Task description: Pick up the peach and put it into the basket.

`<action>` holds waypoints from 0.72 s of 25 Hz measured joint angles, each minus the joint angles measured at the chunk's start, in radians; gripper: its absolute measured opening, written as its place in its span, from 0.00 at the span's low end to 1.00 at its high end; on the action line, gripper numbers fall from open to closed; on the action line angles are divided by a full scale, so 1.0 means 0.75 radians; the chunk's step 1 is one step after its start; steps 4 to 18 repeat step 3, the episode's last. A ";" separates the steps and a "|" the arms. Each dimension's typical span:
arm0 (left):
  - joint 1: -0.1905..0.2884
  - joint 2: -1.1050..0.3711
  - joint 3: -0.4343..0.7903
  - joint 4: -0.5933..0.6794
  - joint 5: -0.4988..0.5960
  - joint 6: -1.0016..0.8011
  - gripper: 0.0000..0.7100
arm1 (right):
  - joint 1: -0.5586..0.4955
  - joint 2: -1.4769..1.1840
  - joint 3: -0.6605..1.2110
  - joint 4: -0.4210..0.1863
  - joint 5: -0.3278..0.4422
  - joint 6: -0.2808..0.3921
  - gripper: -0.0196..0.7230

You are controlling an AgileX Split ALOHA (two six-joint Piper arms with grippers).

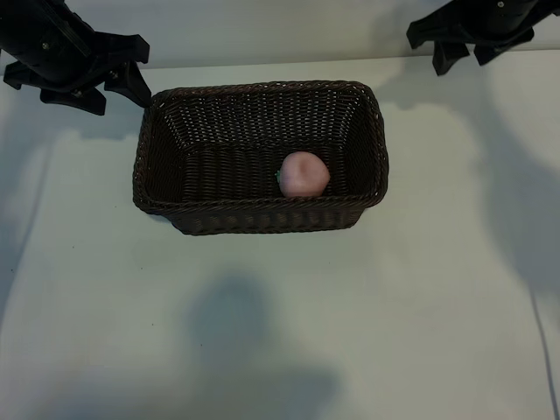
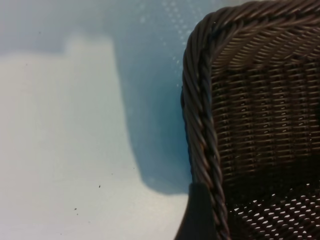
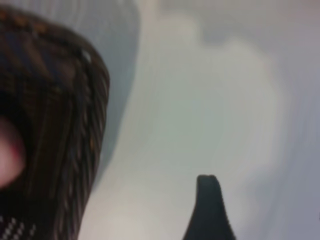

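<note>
The pale pink peach [image 1: 304, 174] lies inside the dark brown wicker basket [image 1: 149, 157], against its near wall and right of centre. My left gripper [image 1: 118, 94] hangs open and empty just off the basket's far left corner. In the left wrist view, one of its dark fingers [image 2: 200, 215] shows beside the braided basket rim [image 2: 197, 125]. My right gripper [image 1: 464, 59] is open and empty at the far right, away from the basket. The right wrist view shows one finger [image 3: 210, 210], the basket wall [image 3: 65, 125] and a sliver of the peach [image 3: 7, 155].
The basket stands on a plain white table [image 1: 280, 332]. Arm shadows fall across the table's near side and right side. Nothing else lies on the surface in view.
</note>
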 joint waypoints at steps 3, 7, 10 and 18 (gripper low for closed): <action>0.000 0.000 0.000 0.000 0.000 0.000 0.83 | 0.000 0.000 0.000 0.000 -0.068 0.000 0.72; 0.000 0.000 0.000 0.000 0.000 0.000 0.83 | 0.000 0.000 0.000 0.000 -0.068 0.000 0.72; 0.000 0.000 0.000 0.000 0.000 0.000 0.83 | 0.000 0.000 0.000 0.000 -0.068 0.000 0.72; 0.000 0.000 0.000 0.000 0.000 0.000 0.83 | 0.000 0.000 0.000 0.000 -0.068 0.000 0.72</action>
